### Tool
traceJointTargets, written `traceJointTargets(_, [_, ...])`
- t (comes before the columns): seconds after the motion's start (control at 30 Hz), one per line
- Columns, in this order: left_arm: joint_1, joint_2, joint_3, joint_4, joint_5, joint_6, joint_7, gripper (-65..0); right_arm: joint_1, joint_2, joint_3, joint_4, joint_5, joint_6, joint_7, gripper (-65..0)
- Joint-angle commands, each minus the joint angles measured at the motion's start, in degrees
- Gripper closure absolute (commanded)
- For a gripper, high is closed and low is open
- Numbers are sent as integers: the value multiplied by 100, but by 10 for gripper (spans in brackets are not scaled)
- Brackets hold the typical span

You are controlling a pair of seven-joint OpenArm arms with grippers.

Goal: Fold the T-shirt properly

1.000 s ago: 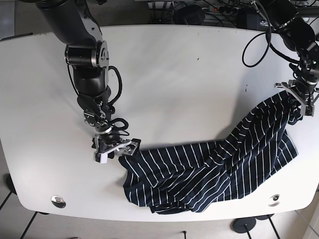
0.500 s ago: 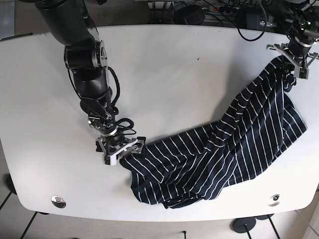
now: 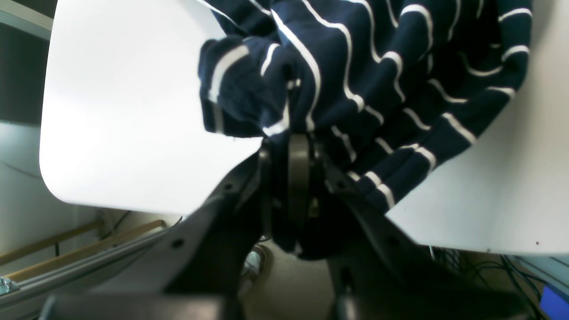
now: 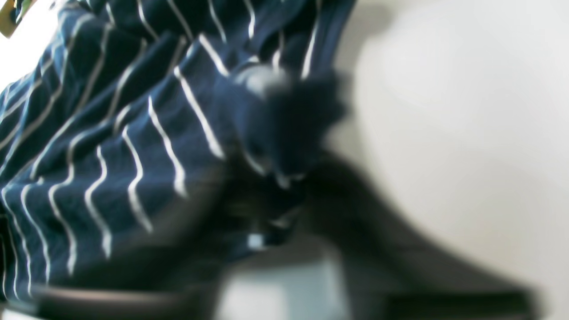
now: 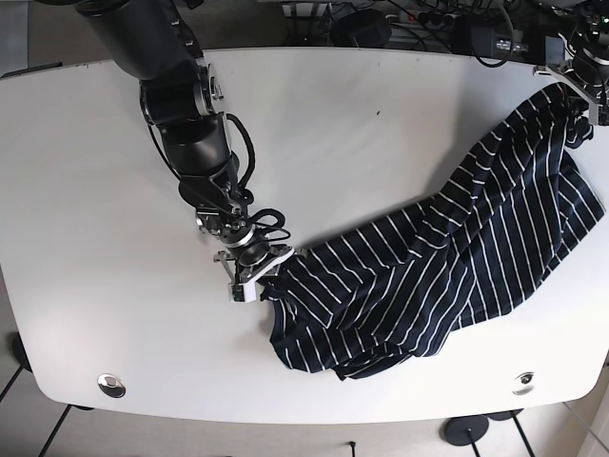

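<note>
Navy cotton with thin white stripes: the T-shirt (image 5: 447, 276) stretches diagonally across the white table (image 5: 333, 133), from near the front centre to the far corner on the base view's right. It is rumpled and unevenly bunched, with its lower edge curling near the table's front.

The right gripper (image 5: 255, 274), on the base view's left, is clamped on one end of the fabric low over the table. The left gripper (image 5: 578, 88) pinches the opposite end, lifted near the table's far edge; its wrist view shows cloth squeezed between closed jaws.

No fold is visible yet. The shirt probably has yet to be spread flat, so nearly all folding remains.
</note>
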Motion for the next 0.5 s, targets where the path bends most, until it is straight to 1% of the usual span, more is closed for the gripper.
traceJointTargets(0.03, [12, -104, -19, 81, -57, 12, -91, 0, 171, 6, 20, 136, 75, 48, 100, -41])
traceJointTargets(0.07, [-76, -113, -10, 81, -57, 12, -91, 0, 136, 15, 29, 312, 83, 48, 100, -19])
traceJointTargets(0.1, [-155, -113, -10, 81, -40, 12, -91, 0, -5, 23, 29, 558, 83, 48, 91, -17])
traceJointTargets(0.13, [-234, -113, -10, 108, 92, 12, -91, 0, -286, 190, 29, 1059, 92, 48, 82, -21])
traceJointTargets(0.17, [-304, -104, -2, 125, 145, 12, -83, 0, -462, 287, 29, 1455, 92, 39, 3, -21])
traceJointTargets(0.23, [-436, -104, 121, 134, 154, 12, -83, 0, -849, 419, 46, 2307, 92, 39, -551, -21])
traceJointTargets(0.27, [-471, -104, 218, 134, 154, 12, -83, 0, -1069, 533, 152, 2782, 92, 39, -815, -21])
traceJointTargets(0.43, [-876, -95, 710, 424, 162, 12, -65, 0, -2379, 964, 970, 5235, 92, 48, -1993, -21])
traceJointTargets(0.5, [-1219, -104, 842, 424, 162, 12, 155, 0, -2809, 1061, 1383, 5929, 92, 48, -2335, -21])
